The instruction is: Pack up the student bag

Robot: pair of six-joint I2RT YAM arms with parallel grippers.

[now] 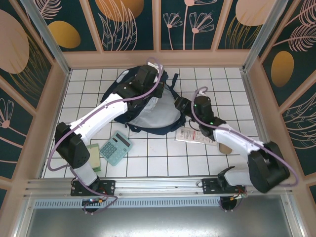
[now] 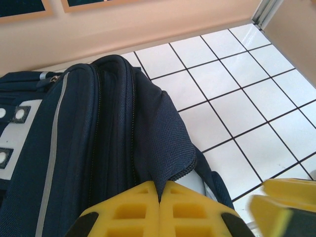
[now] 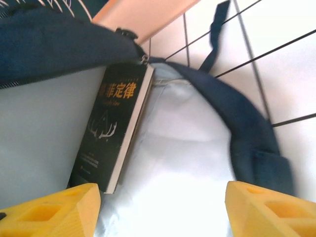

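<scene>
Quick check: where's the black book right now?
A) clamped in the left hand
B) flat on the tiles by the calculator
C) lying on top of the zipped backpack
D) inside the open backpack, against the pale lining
D. The right wrist view shows the black book leaning inside the backpack against its pale lining, with the right hand open in front of it.

A book (image 3: 116,128) lies inside the student bag (image 1: 153,117), a calculator (image 1: 116,147) before it.
</scene>
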